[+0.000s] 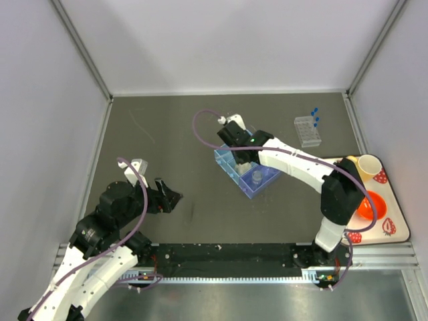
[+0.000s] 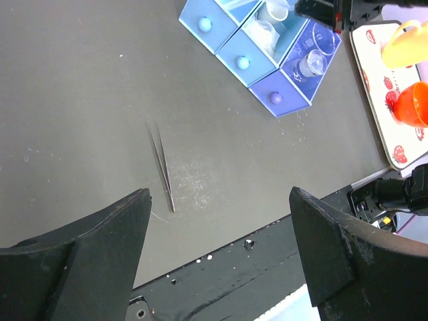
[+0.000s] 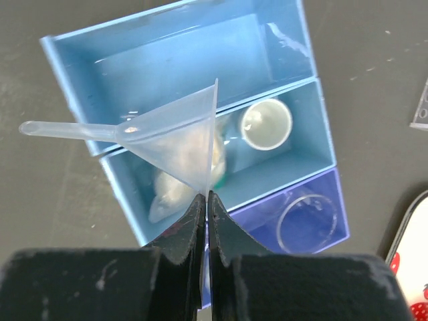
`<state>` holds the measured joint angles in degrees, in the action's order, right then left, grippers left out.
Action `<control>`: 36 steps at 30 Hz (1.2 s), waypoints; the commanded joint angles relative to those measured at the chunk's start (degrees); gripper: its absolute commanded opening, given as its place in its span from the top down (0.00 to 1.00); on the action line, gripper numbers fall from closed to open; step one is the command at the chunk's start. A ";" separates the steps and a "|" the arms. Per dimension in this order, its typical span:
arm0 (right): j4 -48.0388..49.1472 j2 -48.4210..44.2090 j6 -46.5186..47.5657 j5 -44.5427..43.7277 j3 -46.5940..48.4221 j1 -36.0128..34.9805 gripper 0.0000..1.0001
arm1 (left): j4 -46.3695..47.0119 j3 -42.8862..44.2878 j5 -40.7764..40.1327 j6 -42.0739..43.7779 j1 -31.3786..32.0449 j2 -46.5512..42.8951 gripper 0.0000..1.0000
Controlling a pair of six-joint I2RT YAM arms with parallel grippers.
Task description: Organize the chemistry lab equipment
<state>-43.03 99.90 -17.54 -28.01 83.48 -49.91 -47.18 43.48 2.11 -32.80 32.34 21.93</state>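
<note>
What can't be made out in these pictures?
- Right wrist view: clear plastic funnel in the right gripper covers a whitish item in the blue divided box; unidentifiable.
- Top view: clear holed tube rack too small to count its holes.
- Left wrist view: strawberry-patterned tray cut off by edge.

The clear funnel [image 3: 177,144] lies on its side, rim pinched in the right gripper [image 3: 204,195], above the middle drawer [image 3: 281,167], where a beaker [image 3: 266,124] stands. A clear beaker [image 3: 307,224] sits in the purple drawer [image 3: 340,207]. The rack [image 1: 307,132] with blue-capped tubes [image 1: 314,115] stands far right.
</note>
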 commanded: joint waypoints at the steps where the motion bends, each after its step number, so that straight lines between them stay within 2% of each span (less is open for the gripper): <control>1: 3.30 -2.60 3.30 0.14 2.29 3.58 1.00 | 2.70 1.16 0.09 1.07 -0.08 0.30 0.11; 14: 3.91 3.20 11.91 3.22 8.01 10.01 1.00 | 3.06 1.16 -0.09 1.77 -0.08 0.57 0.10; 36: 3.74 8.91 15.69 3.14 8.71 10.27 1.00 | 3.50 1.34 0.35 2.12 -0.08 1.27 0.10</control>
<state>-39.86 107.55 -2.50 -24.36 89.06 -39.99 -46.68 43.48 2.11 -31.33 32.34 22.50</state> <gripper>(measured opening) 0.004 0.898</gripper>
